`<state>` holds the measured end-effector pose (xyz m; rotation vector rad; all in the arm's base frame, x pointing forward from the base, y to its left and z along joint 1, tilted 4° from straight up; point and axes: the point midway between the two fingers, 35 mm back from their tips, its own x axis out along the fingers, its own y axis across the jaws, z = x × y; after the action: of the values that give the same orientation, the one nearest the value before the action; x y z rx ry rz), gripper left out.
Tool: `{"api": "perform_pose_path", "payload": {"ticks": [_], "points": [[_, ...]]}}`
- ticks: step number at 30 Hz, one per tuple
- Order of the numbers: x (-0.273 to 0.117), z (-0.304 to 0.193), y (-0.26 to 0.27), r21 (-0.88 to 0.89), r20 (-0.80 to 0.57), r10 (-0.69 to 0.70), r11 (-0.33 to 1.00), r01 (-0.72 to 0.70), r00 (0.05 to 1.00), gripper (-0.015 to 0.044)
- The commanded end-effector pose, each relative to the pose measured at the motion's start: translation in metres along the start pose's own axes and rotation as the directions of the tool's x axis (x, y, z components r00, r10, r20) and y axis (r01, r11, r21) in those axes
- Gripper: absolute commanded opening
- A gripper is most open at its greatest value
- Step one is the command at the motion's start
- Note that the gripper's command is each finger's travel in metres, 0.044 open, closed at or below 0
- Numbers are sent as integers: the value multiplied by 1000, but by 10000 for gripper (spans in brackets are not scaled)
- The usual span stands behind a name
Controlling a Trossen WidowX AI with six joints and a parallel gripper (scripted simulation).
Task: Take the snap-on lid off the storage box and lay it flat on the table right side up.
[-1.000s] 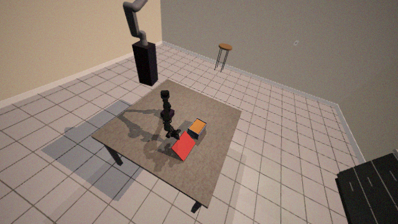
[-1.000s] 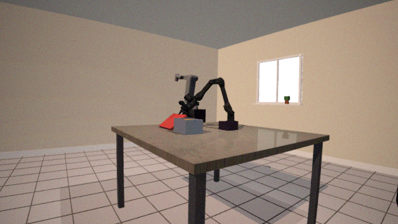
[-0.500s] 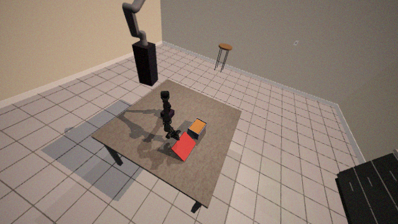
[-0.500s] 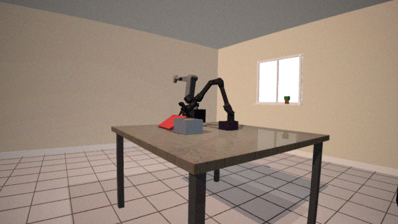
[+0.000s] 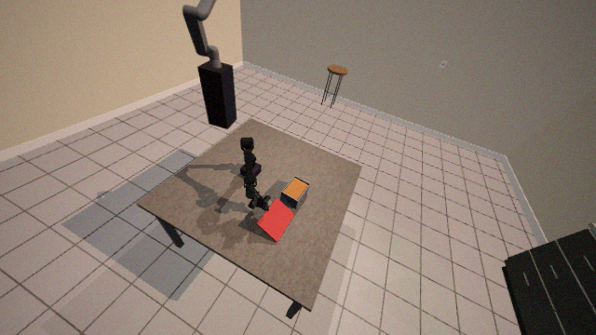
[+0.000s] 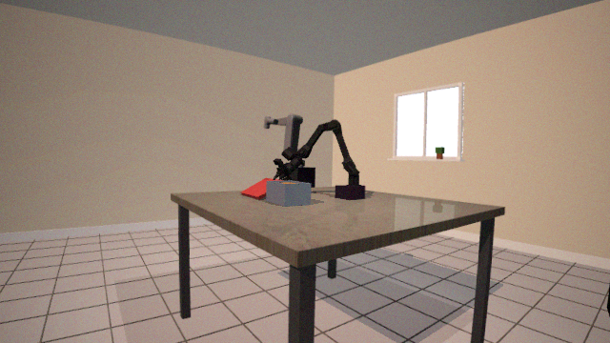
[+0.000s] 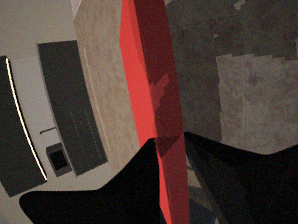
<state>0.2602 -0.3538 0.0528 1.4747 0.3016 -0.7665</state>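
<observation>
The red lid (image 5: 276,221) (image 6: 257,188) (image 7: 137,75) is off the box and tilted, its edge by the gripper high and its far edge low, close to the table top (image 5: 321,177) (image 6: 381,214). Whether that low edge touches the table I cannot tell. My gripper (image 5: 266,207) (image 6: 278,177) (image 7: 169,140) is shut on the lid's raised edge; the wrist view shows the lid between both black fingers. The storage box (image 5: 291,200) (image 6: 288,194) stands upright and open beside the lid, with an orange surface inside.
The arm's dark base (image 5: 250,169) (image 6: 350,191) stands on the table, behind the box and lid in the top view. The box is very near the lid's edge. A grey arm on a dark pedestal (image 5: 218,95) and a stool (image 5: 337,70) stand off the table.
</observation>
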Motion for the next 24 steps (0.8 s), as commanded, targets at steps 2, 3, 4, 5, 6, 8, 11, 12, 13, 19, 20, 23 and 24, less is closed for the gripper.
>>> {"api": "perform_pose_path", "payload": {"ticks": [2,3,4,5,6,8,11,12,13,19,20,23,24], "points": [[8,-5,-15,17,-14,-26,1000,27,1000,0],[8,-5,-16,17,-14,-26,1000,27,1000,0],[9,-5,-16,17,-14,-26,1000,27,1000,0],[9,-5,-17,17,-14,-26,1000,27,1000,0],[10,-5,-17,17,-14,-26,1000,27,1000,0],[11,-5,-19,17,-14,-26,1000,27,1000,0],[12,-5,-21,17,-14,-26,1000,27,1000,0],[13,-5,-21,17,-14,-26,1000,27,1000,0],[13,-5,-22,17,-14,-26,1000,27,1000,0],[16,-5,-26,17,-14,-26,1000,27,1000,0],[17,-5,-26,17,-14,-26,1000,27,1000,0],[12,-2,-16,8,-7,-12,1000,12,1000,26],[12,-2,-15,13,-12,-21,1000,21,1000,53]]}}
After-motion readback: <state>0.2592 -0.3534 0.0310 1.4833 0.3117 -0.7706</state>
